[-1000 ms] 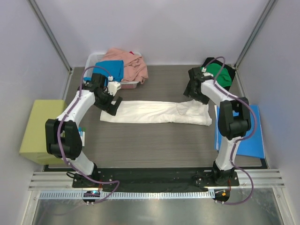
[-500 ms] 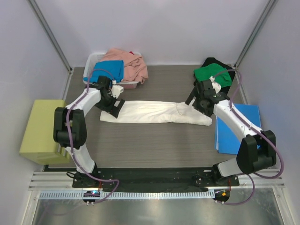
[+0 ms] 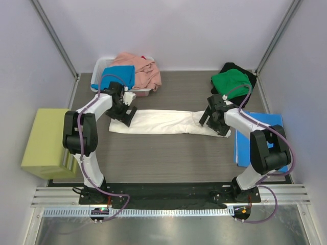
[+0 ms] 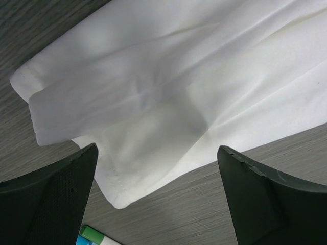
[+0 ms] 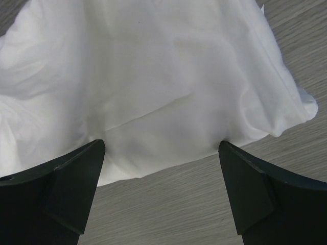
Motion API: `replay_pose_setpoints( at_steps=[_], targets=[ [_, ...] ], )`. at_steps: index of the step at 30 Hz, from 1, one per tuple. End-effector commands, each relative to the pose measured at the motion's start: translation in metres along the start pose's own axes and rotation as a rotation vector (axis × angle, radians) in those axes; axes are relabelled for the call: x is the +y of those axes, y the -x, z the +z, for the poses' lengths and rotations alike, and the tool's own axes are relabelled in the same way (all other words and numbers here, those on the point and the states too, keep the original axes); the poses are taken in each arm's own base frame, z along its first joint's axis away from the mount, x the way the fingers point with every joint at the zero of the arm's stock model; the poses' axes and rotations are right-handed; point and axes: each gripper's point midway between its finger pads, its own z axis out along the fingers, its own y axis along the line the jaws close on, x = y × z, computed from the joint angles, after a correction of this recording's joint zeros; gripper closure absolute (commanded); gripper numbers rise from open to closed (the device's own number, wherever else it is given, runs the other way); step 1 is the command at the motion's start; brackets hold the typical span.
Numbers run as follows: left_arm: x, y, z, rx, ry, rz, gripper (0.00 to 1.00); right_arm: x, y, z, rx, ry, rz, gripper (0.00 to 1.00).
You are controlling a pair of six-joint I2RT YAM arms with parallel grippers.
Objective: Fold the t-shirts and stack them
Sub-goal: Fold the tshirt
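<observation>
The jaws of both arms stand spread wide, pinching nothing. In the top view the left gripper [image 3: 124, 115] and the right gripper [image 3: 212, 120] sit over opposite ends of the white t-shirt [image 3: 163, 122], which lies as one long narrow strip across the table [image 3: 168, 158]. I count five shirts: this white one, a salmon pink t-shirt [image 3: 144, 69] and a bright blue t-shirt [image 3: 120, 75] heaped in the one white basket [image 3: 99, 64], and a green t-shirt [image 3: 232, 81] on a black t-shirt [image 3: 231, 66] in the far right corner. One blue folder [image 3: 268, 148] lies at the right. In the left wrist view the left gripper [image 4: 157, 149] frames a layered corner of the shirt [image 4: 168, 76]; whether the fingers touch cloth is unclear. In the right wrist view the right gripper [image 5: 161, 143] frames the crumpled other end [image 5: 143, 76]. The lengthwise fold looks done; next, each gripper should probably close on its end for the crosswise fold.
</observation>
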Motion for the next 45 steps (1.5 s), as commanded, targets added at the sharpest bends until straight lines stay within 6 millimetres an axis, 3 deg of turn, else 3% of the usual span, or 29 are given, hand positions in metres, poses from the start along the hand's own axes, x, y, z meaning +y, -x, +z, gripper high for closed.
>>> replay_pose_setpoints(
  at_steps=[1, 10, 16, 17, 21, 24, 26, 27, 28, 31, 34, 37, 40, 45],
  targets=[
    [-0.002, -0.002, -0.024, -0.056, 0.026, 0.042, 0.00, -0.005, 0.005, 0.014, -0.029, -0.042, 0.003, 0.00],
    [-0.002, -0.074, -0.011, 0.035, 0.028, 0.024, 0.00, -0.023, 0.002, 0.031, 0.014, -0.125, -0.001, 0.00],
    [0.012, -0.120, -0.009, 0.079, 0.031, -0.020, 0.00, -0.054, 0.015, 0.027, 0.007, -0.204, -0.006, 0.00],
    [0.025, -0.130, -0.012, 0.080, 0.043, -0.064, 0.00, -0.058, 0.018, 0.027, 0.003, -0.208, -0.002, 0.00],
    [0.035, -0.140, -0.025, 0.075, 0.052, -0.090, 0.00, -0.056, 0.023, 0.024, 0.022, -0.180, -0.003, 0.00],
    [0.030, -0.121, -0.043, 0.020, 0.012, -0.106, 0.00, -0.045, 0.026, 0.022, 0.027, -0.137, 0.011, 0.00],
    [0.032, -0.087, -0.067, -0.076, 0.001, -0.134, 0.00, -0.039, 0.026, 0.022, 0.036, -0.113, 0.013, 0.00],
    [0.021, -0.075, -0.077, -0.113, -0.059, -0.147, 0.00, -0.038, 0.025, 0.022, 0.040, -0.108, 0.010, 0.00],
    [0.019, -0.050, -0.094, -0.180, -0.065, -0.129, 0.00, -0.037, 0.022, 0.024, 0.050, -0.107, 0.006, 0.00],
    [-0.014, -0.012, -0.113, -0.266, -0.156, -0.085, 0.00, -0.033, 0.015, 0.026, 0.066, -0.098, -0.003, 0.00],
    [-0.048, 0.010, -0.107, -0.272, -0.185, -0.017, 0.00, -0.028, 0.010, 0.027, 0.073, -0.090, -0.013, 0.00],
    [-0.068, 0.021, -0.089, -0.261, -0.241, -0.020, 0.00, -0.024, 0.009, 0.026, 0.072, -0.084, -0.019, 0.00],
    [-0.079, 0.029, -0.071, -0.248, -0.319, -0.062, 0.00, -0.021, 0.007, 0.024, 0.069, -0.074, -0.027, 0.00],
    [-0.079, 0.040, -0.045, -0.250, -0.356, -0.104, 0.00, -0.020, 0.002, 0.026, 0.075, -0.076, -0.039, 0.00]
  ],
)
